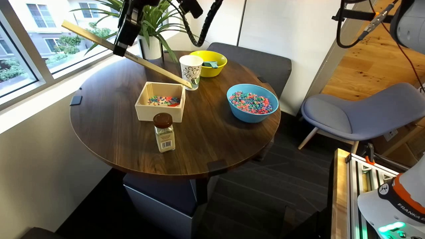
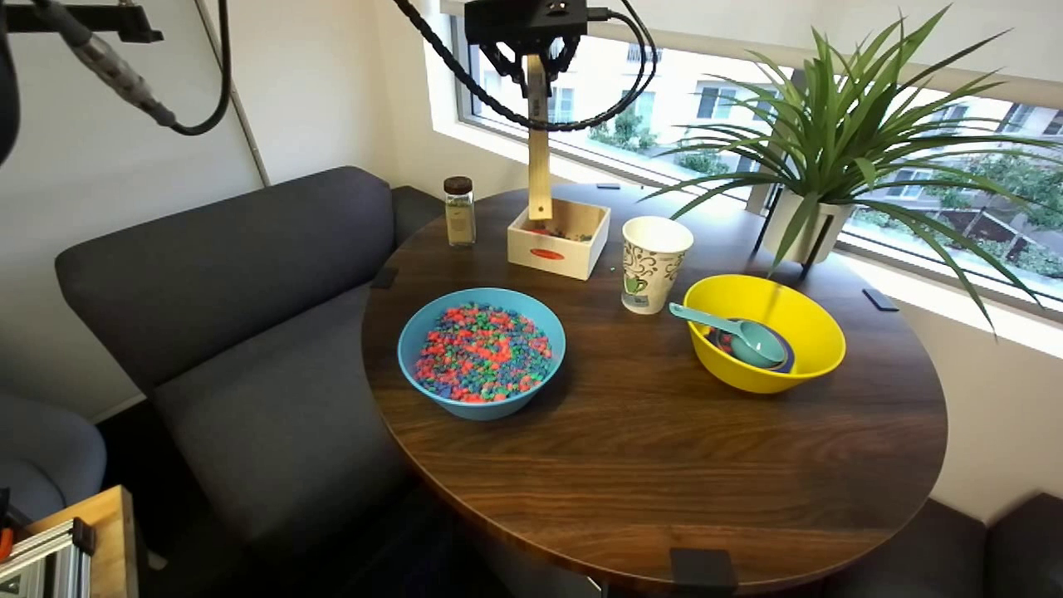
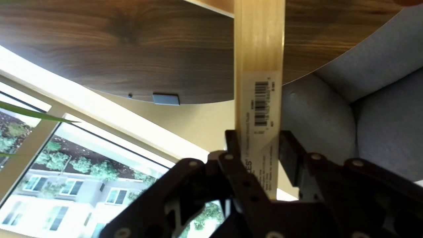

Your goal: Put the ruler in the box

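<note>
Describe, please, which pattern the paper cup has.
The paper cup has dark swirls on white, with some green lower down; best seen in an exterior view.

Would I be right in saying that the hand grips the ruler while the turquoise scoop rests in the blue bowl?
Not quite: an exterior view shows the turquoise scoop resting in the yellow bowl instead. The hand does grip the ruler.

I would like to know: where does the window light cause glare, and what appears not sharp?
In the wrist view, the building outside is partly washed out, and the gripper looks dark, slightly soft; in an exterior view, the tabletop carries a pale sheen.
</note>
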Controlling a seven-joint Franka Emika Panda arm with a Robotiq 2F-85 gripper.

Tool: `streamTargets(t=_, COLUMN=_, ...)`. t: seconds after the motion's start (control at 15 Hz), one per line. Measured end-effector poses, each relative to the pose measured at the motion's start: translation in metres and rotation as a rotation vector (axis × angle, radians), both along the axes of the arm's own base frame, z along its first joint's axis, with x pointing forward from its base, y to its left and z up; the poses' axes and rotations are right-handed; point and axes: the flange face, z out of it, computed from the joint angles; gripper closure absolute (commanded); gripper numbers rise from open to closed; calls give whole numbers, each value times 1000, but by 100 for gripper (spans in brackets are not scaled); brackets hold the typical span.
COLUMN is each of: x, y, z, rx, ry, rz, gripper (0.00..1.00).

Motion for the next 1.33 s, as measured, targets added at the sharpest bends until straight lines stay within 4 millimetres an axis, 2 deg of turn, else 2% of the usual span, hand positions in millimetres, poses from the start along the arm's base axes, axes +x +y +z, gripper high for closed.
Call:
streamTargets(t=0.07, x=2, y=2, z=-1, rx=-3, ry=-6, rz=15, gripper=65)
streamTargets(t=0.13, x=3, y=2, z=-2, rx=-5, ry=-9, rz=23, gripper=90)
streamTargets(t=0.4, x=9, y=3, z=-3, rx=-7, ry=-62, rz=67, gripper=90)
streamTargets(t=0.73, x=11, y=20, z=-12, rx=-12, ry=-114, rz=164, gripper=90)
streamTargets(t=1.07, x=17, y=28, z=-41, rx=5, ry=-92, rz=223, gripper=90)
streamTargets(t=1.33, x=30, y=18, z=-74, rx=-4, ry=-90, rz=276, gripper=90)
